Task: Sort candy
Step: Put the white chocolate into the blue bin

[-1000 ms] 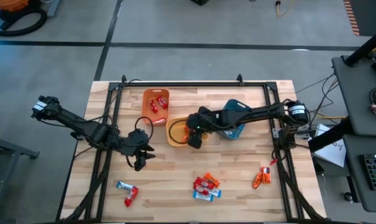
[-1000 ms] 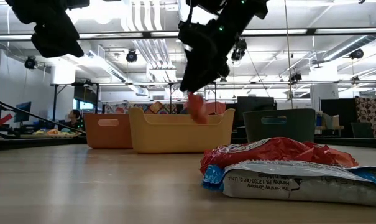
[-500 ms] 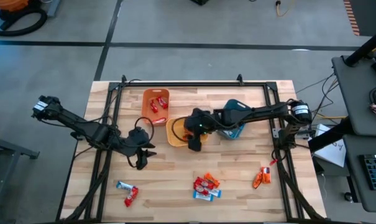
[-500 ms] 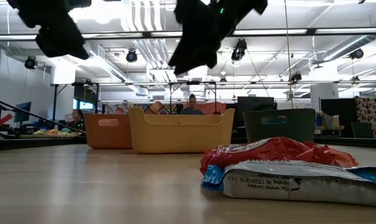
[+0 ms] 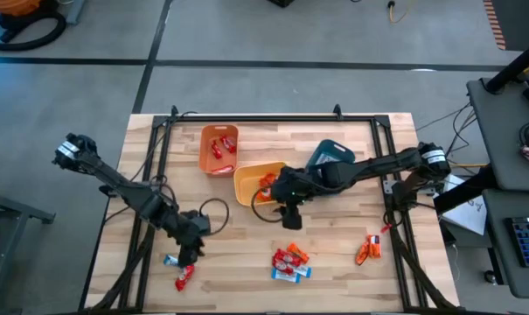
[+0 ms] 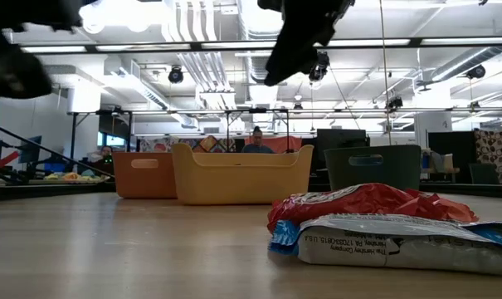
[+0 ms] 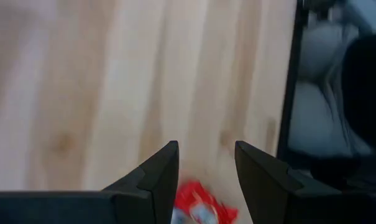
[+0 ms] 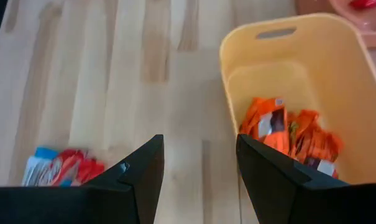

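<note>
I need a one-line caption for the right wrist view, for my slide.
Open right gripper above the table, beside the yellow bin holding orange packets.

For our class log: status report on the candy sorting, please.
Left gripper open above red-wrapped candy. Right gripper open, empty, beside yellow plastic bin holding orange packets. Nothing in the way.

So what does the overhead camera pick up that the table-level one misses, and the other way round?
Only the overhead view shows both arms whole: the left gripper over a red candy and a blue bar, the right gripper open beside the yellow bin, plus the orange packets near the table's right edge. It also sees into the bins.

Only the table-level view shows the room behind, with a person.

Both show the orange bin, yellow bin, teal bin and the middle candy pile.
</note>
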Motion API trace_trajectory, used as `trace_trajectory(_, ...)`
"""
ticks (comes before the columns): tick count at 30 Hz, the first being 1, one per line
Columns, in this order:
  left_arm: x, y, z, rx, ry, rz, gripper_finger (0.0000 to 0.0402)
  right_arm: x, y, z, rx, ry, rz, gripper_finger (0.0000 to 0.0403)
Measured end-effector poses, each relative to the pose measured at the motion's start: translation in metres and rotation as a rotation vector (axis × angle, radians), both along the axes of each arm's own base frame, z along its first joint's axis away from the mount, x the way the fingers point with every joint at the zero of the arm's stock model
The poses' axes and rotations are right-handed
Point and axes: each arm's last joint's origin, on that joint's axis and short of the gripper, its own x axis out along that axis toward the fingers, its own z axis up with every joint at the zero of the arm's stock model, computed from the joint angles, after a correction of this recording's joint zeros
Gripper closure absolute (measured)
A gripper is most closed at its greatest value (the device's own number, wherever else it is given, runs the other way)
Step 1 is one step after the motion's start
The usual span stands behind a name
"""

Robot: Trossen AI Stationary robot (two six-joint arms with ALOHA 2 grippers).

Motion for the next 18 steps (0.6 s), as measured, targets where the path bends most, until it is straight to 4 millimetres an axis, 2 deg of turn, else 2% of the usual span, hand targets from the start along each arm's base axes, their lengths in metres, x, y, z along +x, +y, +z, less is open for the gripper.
trace_trajectory(8,-0.012,-0.025,-0.014,-0.007,0.112,-0.075,0.0261,-0.021,0.02,0.001,-0.008,0.134,0.078,0.0211)
trace_trajectory(18,-0.03,-0.045,-0.03,0.048,0.262,-0.071,0.0261,-0.026,0.034,0.001,-0.008,0.149,0.104,0.0211)
